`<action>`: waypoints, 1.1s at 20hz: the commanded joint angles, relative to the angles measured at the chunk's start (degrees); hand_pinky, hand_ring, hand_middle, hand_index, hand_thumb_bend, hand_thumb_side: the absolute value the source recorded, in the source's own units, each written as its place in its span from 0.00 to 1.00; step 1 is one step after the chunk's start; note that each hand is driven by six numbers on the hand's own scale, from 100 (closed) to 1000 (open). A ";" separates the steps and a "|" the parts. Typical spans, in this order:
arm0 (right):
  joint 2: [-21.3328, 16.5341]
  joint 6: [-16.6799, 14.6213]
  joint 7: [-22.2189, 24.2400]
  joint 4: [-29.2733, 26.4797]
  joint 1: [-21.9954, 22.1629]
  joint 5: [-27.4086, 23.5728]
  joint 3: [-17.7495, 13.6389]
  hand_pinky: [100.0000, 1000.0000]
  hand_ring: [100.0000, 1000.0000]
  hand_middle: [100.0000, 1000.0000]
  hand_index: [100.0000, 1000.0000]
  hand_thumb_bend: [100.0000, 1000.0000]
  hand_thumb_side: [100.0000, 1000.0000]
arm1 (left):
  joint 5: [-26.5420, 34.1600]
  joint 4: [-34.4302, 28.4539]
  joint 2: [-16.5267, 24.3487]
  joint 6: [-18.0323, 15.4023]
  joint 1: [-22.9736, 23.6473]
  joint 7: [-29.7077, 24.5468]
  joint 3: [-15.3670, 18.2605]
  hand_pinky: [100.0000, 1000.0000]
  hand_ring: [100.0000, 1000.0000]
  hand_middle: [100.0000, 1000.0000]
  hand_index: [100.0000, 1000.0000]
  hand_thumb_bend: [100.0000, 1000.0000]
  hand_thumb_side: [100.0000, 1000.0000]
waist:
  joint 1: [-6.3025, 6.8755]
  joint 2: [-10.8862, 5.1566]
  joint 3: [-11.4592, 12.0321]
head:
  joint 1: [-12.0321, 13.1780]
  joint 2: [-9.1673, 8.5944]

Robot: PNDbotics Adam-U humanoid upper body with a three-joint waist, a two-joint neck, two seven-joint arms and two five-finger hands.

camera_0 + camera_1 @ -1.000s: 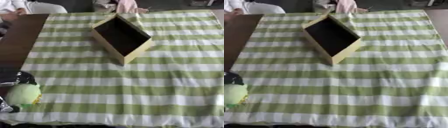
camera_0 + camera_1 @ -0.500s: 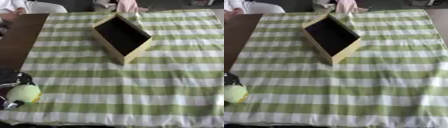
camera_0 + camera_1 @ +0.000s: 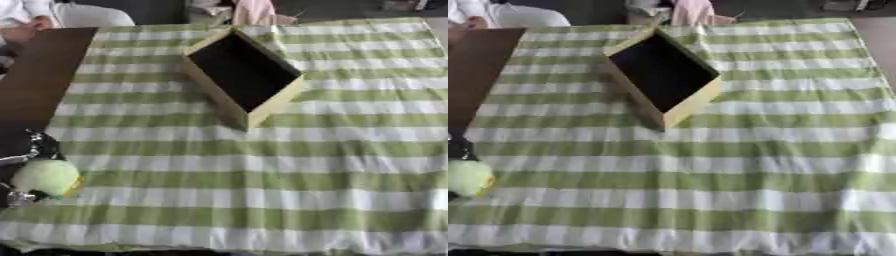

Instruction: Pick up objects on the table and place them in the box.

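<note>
An open tan box [image 3: 248,75] with a dark inside stands askew on the far middle of the green and white striped cloth [image 3: 262,170]. At the cloth's left edge, near the front, my left hand [image 3: 38,146] is black and silver. Its fingers are curled round a pale green round thing [image 3: 45,176] with a bit of yellow at its side. The same green thing [image 3: 467,177] shows at the very left edge of the right eye view. The hand and green thing lie well to the left and in front of the box. My right hand shows in no view.
Bare dark brown tabletop [image 3: 35,80] lies left of the cloth. A person sits at the far left corner, left of the box. The striped cloth stretches wide between the box and the front edge.
My left hand with the green thing has shifted slightly up the picture, toward the far side. The box has not moved.
</note>
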 commanded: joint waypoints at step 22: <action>-1.39 -0.17 0.53 -1.04 -1.17 -0.69 0.21 0.63 0.64 0.57 0.81 0.00 1.00 | 6.86 1.83 -9.08 -2.45 -31.96 -4.83 -6.12 0.10 0.36 0.46 0.61 0.02 0.00 | -0.20 -1.64 -1.23 | 0.76 0.38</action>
